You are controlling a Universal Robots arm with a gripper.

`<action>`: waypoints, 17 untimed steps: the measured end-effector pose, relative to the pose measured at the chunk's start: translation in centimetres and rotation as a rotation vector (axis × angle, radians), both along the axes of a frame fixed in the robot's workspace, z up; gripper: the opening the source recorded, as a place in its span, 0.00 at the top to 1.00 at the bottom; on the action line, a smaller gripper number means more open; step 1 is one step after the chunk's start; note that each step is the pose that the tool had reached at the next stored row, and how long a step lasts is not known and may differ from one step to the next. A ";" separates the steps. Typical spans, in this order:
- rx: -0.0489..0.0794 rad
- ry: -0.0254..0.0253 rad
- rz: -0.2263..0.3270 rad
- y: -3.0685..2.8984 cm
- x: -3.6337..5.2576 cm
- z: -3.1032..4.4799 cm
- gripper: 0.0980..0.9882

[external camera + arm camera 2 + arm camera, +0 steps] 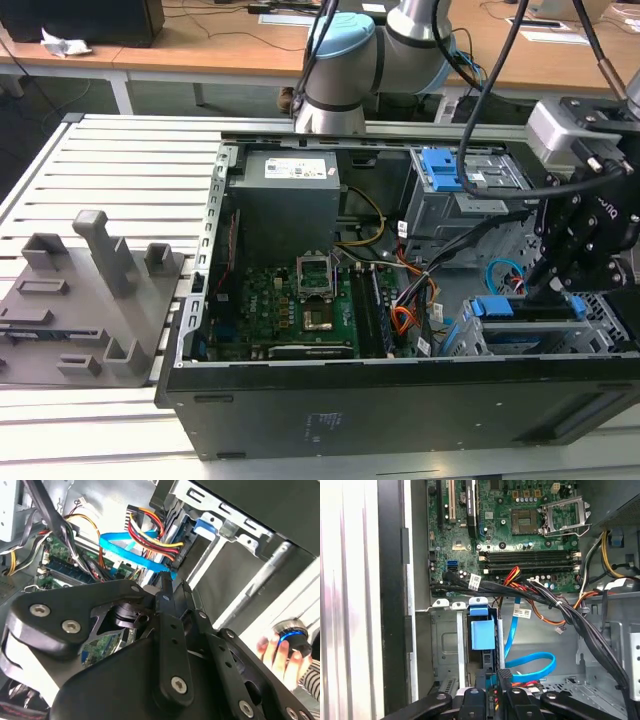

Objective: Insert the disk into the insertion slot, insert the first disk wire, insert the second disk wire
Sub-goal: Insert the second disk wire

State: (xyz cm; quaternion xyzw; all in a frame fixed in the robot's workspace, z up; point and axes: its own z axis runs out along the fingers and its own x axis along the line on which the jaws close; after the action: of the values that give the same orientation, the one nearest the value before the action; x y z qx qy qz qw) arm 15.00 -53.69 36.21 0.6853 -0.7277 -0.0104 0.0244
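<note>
Deep inside the open black computer case (400, 400), my tool (497, 682) is part open and empty beside the blue-tabbed disk (482, 635), already seated in the grey perforated insertion slot (445, 645); wiring remains.

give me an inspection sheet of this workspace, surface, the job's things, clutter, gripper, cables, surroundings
Surface: slatted metal table carrying an open computer case.
Job's things: disk with blue tab seated in the insertion slot, at the case's corner on the exterior view's right.
Clutter: grey fixture plate with upright blocks, on the exterior view's left.
Gripper: gripper low over the drive cage, at the disk's end.
Cables: blue flat cable looping beside the disk; multicoloured wire bundle nearby.
Surroundings: wooden desks behind; a hand on a button.
</note>
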 end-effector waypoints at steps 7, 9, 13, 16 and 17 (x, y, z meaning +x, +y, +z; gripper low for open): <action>0.000 0.0000 0.000 0.00 0.00 0.78 0.85; 0.000 0.0000 0.000 0.00 0.00 0.78 0.85; 0.000 0.0000 0.000 0.00 0.00 0.79 0.99; 0.000 0.0000 0.000 0.00 0.00 0.79 0.99; 0.000 0.0000 0.000 0.00 0.00 0.80 0.99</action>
State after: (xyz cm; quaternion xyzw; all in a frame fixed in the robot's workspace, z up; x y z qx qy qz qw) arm 15.00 -53.69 37.01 0.6853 -0.7277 -0.0104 0.0244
